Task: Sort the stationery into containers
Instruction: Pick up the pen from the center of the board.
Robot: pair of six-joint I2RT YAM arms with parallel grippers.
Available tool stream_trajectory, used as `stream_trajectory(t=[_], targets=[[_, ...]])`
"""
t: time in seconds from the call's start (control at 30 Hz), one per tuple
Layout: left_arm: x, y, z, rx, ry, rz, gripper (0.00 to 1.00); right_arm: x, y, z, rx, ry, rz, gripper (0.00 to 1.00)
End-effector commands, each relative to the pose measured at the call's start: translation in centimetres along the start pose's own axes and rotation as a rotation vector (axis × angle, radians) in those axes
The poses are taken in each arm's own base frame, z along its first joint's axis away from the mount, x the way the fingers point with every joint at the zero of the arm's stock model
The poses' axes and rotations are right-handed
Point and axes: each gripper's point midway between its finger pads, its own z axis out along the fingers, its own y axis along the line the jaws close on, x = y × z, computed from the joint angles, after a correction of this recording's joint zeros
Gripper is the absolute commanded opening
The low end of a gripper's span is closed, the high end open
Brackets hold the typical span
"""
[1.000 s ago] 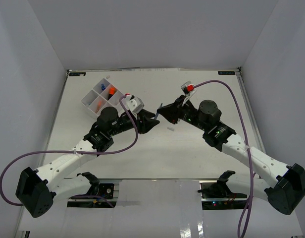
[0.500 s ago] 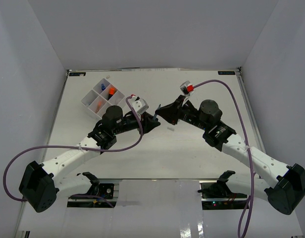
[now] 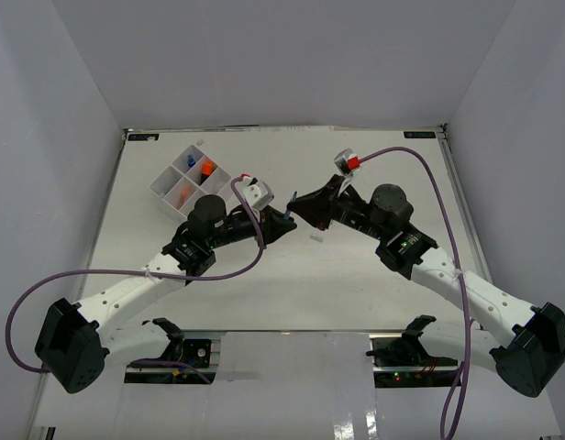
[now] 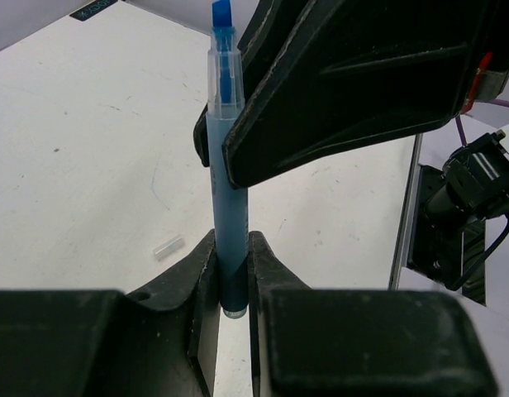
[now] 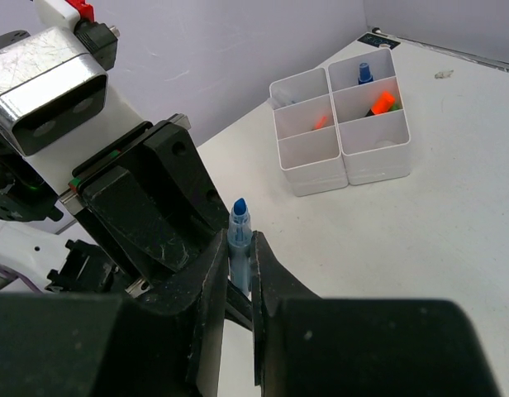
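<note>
Just white table [image 3: 292,284], tray [image 5: 374,153], pale walls [image 3: 282,64].

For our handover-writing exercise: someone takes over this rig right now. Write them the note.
Left gripper: shut on the blue pen, at its lower end.
Right gripper: shut on the same pen higher up, mid-handover.
Tray: far left, already holding orange items and a blue-capped item.
Left to do: one gripper releases, pen goes into the tray. A small clear piece lies loose nearby.
</note>
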Motion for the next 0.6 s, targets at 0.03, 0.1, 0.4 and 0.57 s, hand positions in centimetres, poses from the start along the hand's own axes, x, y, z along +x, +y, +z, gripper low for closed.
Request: stream_trajectory(t=[0.03,0.1,0.4,0.57], targets=[[-1.8,-0.9,-0.6,0.030,-0.059,0.028,0.07,-1.3,0.9,-0.2,-0.037,-0.049,-0.023,0.08],[-1.6,-0.7,-0.6,0.015,-0.052,0.025,0.03,-1.3,0.8,-0.5,-0.025,-0.047,-0.026,0.15],[-0.5,2.3,-0.7,-0.156,-0.019,-0.035,0.00,0.6,-4.0,-3.4,0.225,0.030,-0.114,0.91],[0.4,4.3,-1.0,-0.276,0.031,-0.072,0.00,2.2,-7.9,-5.8,0.404,0.095,-0.160,0.90]])
